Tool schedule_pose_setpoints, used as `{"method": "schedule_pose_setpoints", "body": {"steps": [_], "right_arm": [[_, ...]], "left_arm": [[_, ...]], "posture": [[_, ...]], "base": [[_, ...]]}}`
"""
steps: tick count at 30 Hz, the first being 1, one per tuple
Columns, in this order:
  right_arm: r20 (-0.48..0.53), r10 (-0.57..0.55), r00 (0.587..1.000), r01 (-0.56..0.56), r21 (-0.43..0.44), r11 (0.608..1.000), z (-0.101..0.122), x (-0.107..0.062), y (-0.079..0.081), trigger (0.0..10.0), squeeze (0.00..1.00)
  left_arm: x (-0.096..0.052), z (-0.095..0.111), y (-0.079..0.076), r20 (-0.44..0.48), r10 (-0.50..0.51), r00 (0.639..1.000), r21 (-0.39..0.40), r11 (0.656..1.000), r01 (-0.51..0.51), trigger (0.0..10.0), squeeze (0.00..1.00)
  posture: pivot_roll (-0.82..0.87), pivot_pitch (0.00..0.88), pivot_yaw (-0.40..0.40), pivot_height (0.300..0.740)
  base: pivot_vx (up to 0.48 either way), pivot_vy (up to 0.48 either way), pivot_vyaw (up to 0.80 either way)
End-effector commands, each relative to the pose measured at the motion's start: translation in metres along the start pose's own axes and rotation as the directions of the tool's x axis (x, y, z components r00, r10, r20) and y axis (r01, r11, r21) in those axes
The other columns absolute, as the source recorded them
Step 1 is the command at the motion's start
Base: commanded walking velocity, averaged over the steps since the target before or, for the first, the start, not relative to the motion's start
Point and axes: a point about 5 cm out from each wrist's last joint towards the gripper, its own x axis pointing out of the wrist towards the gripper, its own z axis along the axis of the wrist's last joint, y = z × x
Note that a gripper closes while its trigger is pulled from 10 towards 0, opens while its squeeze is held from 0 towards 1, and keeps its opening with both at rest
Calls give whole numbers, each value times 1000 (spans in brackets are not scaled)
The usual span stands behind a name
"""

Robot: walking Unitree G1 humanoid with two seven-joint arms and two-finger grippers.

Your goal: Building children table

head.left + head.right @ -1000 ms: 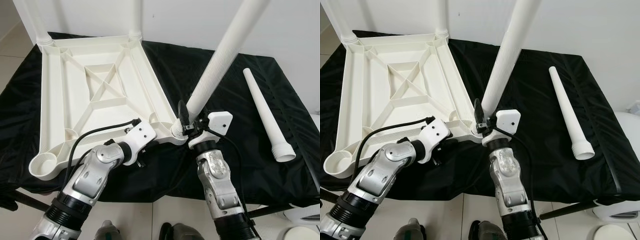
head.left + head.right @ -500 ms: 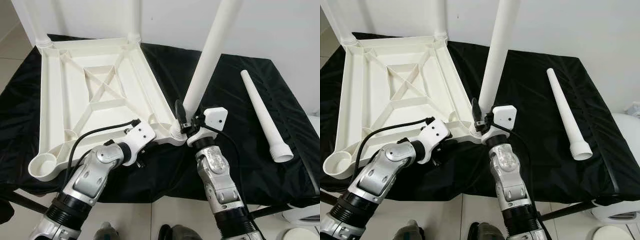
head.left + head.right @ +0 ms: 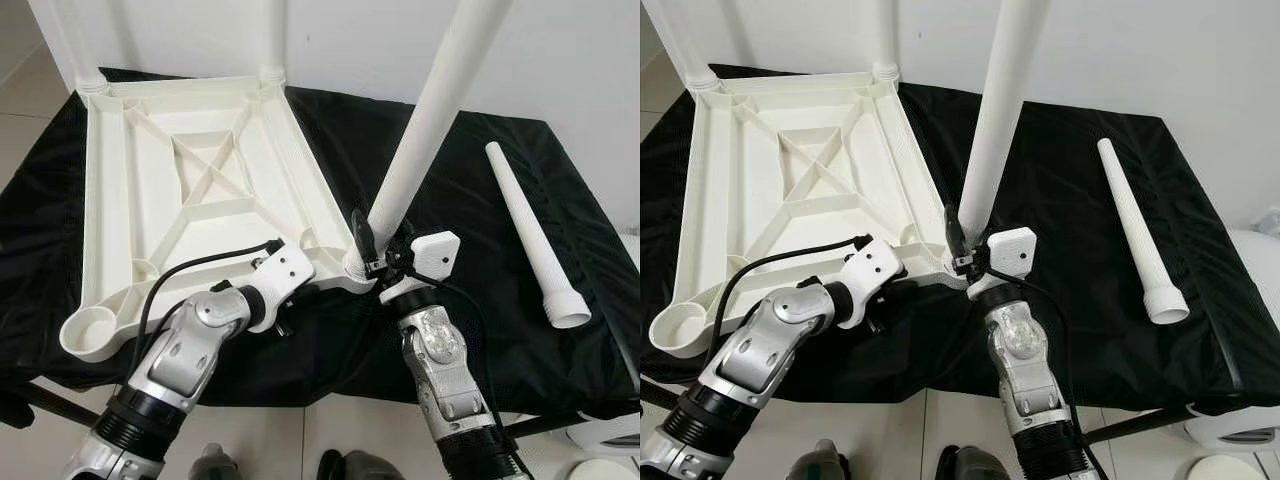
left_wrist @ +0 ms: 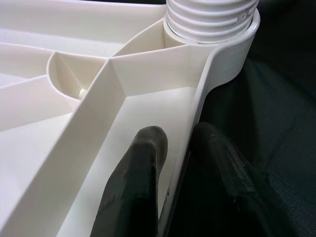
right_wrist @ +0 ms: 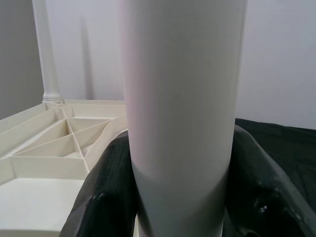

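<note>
The white plastic tabletop [image 3: 95, 190] lies upside down on a black cloth. Two white legs [image 3: 268, 40] stand in its far corner sockets. My right gripper [image 3: 375, 245] is shut on a third leg [image 3: 425, 130], low on its shaft, and the leg leans slightly right. Its ribbed end [image 4: 212, 19] sits in the near right corner socket. The right wrist view has the leg [image 5: 180, 98] between both fingers [image 5: 106, 197]. My left gripper [image 4: 177, 143] is shut on the tabletop's near rim, one finger inside the wall and one outside. The near left socket [image 3: 85, 330] is empty.
A fourth, loose leg [image 3: 530, 230] lies on the black cloth [image 3: 480, 330] at the right, wide end toward me. A white wall stands close behind the table. White round objects [image 3: 605, 440] sit on the tiled floor at the lower right.
The held leg eased from its rightward lean a little toward upright, then tipped slightly right again. My left gripper has kept its hold on the rim.
</note>
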Motion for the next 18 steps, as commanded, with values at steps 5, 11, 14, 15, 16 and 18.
{"method": "schedule_pose_setpoints", "body": {"steps": [5, 11, 14, 15, 16, 18], "right_arm": [[-239, -101, 966, 102, -10, 995, -42, -36, -30, 10000, 0], [-305, -115, 945, 130, 27, 991, -47, -28, -47, 10000, 0], [-307, -93, 947, 108, 33, 994, -46, -19, -51, 10000, 0], [-307, -93, 947, 108, 33, 994, -46, -19, -51, 10000, 0], [-308, -82, 948, 95, 28, 995, -45, -17, -52, 10000, 0], [-314, -75, 947, 89, 32, 996, -46, -14, -53, 10000, 0]], "left_arm": [[-6, 0, 7, -2, 40, 999, 5, 999, -40, 10000, 0], [-6, 1, 8, -2, 38, 999, 8, 999, -38, 10000, 0], [-5, 2, 8, -1, 38, 999, 9, 999, -38, 10000, 0], [-5, 2, 8, -1, 38, 999, 9, 999, -38, 10000, 0], [-5, 2, 8, -1, 38, 999, 9, 999, -38, 10000, 0], [-5, 2, 8, -1, 38, 999, 12, 999, -38, 10000, 0]], "posture": [[87, 74, -76, 740], [85, 72, -71, 740], [85, 72, -70, 740], [85, 72, -70, 740], [85, 72, -70, 740], [87, 72, -71, 740]], "base": [[0, 0, 0], [0, 0, 0], [0, 0, 0], [0, 0, 0], [0, 0, 0], [0, 0, 0]]}}
